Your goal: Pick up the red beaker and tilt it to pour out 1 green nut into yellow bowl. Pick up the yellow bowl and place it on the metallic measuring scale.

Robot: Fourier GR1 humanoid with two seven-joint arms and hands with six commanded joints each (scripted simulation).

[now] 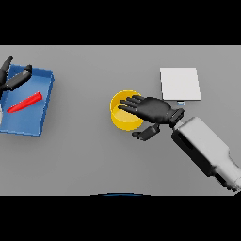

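grey table [84, 160] seen from above, spans view from left to right, black bands at top and bottom. surface plain, matte, uniform in tone, no seams or marks seen. lighting even and diffuse, only faint soft shadows cast on tabletop. no walls, floor, windows or other furniture shown in view.

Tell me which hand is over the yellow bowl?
The right hand: its fingers stretch across the yellow bowl. The left hand is far off, above the blue tray.
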